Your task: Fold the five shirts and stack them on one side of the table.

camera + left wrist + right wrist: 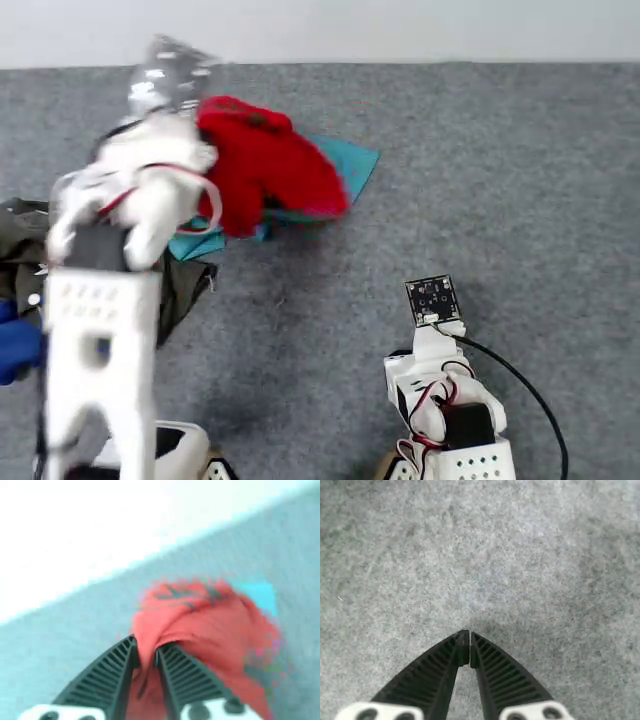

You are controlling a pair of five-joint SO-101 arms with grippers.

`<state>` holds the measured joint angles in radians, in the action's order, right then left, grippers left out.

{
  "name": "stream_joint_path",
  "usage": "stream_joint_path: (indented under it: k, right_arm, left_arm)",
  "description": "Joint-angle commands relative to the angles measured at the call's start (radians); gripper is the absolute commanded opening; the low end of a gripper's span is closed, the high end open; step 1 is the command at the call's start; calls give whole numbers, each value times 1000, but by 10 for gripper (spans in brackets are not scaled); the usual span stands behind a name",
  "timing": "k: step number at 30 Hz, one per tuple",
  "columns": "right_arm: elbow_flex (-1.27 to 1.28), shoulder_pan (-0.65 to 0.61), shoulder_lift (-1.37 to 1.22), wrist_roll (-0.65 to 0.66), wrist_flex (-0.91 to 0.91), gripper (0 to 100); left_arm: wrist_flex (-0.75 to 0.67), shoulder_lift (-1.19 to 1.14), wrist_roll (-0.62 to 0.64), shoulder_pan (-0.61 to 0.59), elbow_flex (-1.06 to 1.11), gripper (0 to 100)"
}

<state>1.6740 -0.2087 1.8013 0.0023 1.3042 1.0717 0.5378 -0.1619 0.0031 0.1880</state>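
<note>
You've got the red shirt (265,165) bunched in a lump, not folded, at the far left part of the table (500,170). It's held up in the air over the teal shirt (352,165), which lies on the table under it with one corner sticking out to the right. The left gripper (146,649) is pinched on a fold of the red shirt: jaws nearly closed, cloth squeezed between the fingers (117,672). From the left wrist view you see the rest of the red fabric spilling away past the tips, with the teal corner beyond it. The left arm (130,200) stands over the left side of the pile. A dark shirt (20,235) is crumpled at the left edge, partly under that arm. There's a blue thing (15,345) just beside it; can't tell what it is. The right gripper (470,636) is closed tip to tip, holding nothing, over bare grey surface. The right arm (440,400) sits folded at the near edge, well apart from the shirts.
</note>
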Motion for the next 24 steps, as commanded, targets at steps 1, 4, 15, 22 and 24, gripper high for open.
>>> stream_joint_path:
  k: [1, 4, 15, 22, 24]
  right_arm:
    - [11, 12, 10, 9, 4, 10]
    - [11, 12, 10, 9, 4, 10]
    - [11, 12, 10, 9, 4, 10]
    - [11, 12, 10, 9, 4, 10]
    - [11, 12, 10, 9, 4, 10]
  left_arm:
    - [-51, 206, 11, -115, -5, 12]
    - [-117, 282, 6, -255, -5, 12]
    - [-334, 187, 5, -746, 28, 13]
    - [-396, -12, -103, -842, 136, 16]
    - [-391, -54, -195, -842, 173, 46]
